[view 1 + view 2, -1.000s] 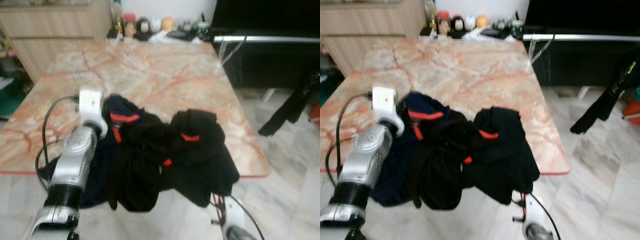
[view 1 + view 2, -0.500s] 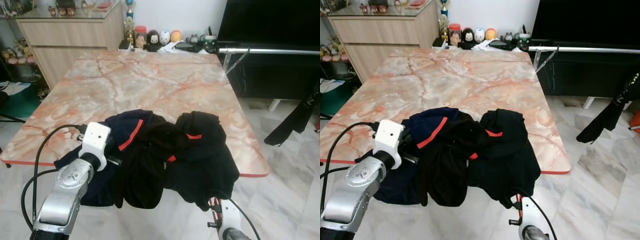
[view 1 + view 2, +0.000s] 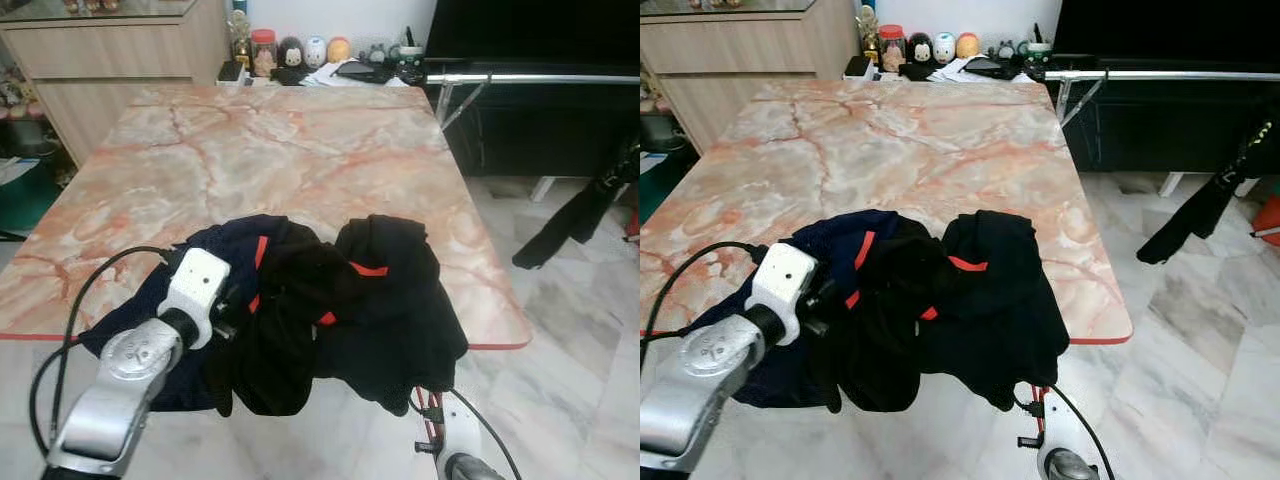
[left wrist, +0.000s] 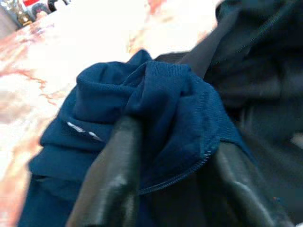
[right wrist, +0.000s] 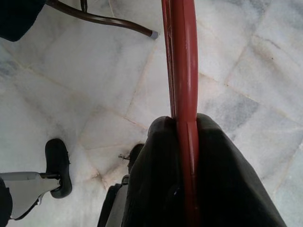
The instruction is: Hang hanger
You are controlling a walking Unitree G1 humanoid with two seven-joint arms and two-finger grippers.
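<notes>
A heap of dark clothes (image 3: pixel 330 310) hangs over the front edge of the marble table (image 3: pixel 300 140): a navy garment (image 3: pixel 215 250) with a red stripe and black pieces with red trim. My left arm (image 3: pixel 150 350) reaches into the heap from the left. In the left wrist view my left gripper (image 4: pixel 175 137) is open at a fold of the navy garment (image 4: pixel 161 99). My right gripper (image 5: pixel 184 120) is low, under the heap, and shut on a red hanger (image 5: pixel 179 56) above the floor. A bit of the red hanger (image 3: pixel 432 410) peeks out below the clothes.
A metal clothes rail (image 3: pixel 520 78) runs at the back right before a dark screen. A black garment (image 3: pixel 575 220) hangs at the far right. Jars and figurines (image 3: pixel 300 50) line the table's far edge, beside a wooden cabinet (image 3: pixel 110 50). A thin dark leg (image 5: pixel 99 19) crosses the marble floor.
The camera has tilted and shifted. My left gripper has sunk lower into the heap near the table's front edge, and the navy garment is drawn further left.
</notes>
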